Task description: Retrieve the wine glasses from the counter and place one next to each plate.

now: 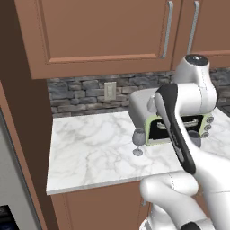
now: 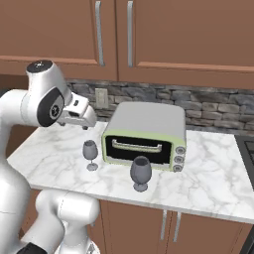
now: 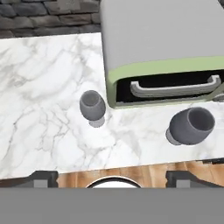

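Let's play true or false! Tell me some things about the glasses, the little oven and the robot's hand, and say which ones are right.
1. Two wine glasses stand on the counter. True: left glass, right glass.
2. Both glasses are tipped over. False: both stand upright.
3. The toaster oven has its door shut. True.
4. The gripper is holding a glass. False: it is open, above the counter's front edge, holding nothing.
5. The right glass stands behind the oven. False: it stands in front.
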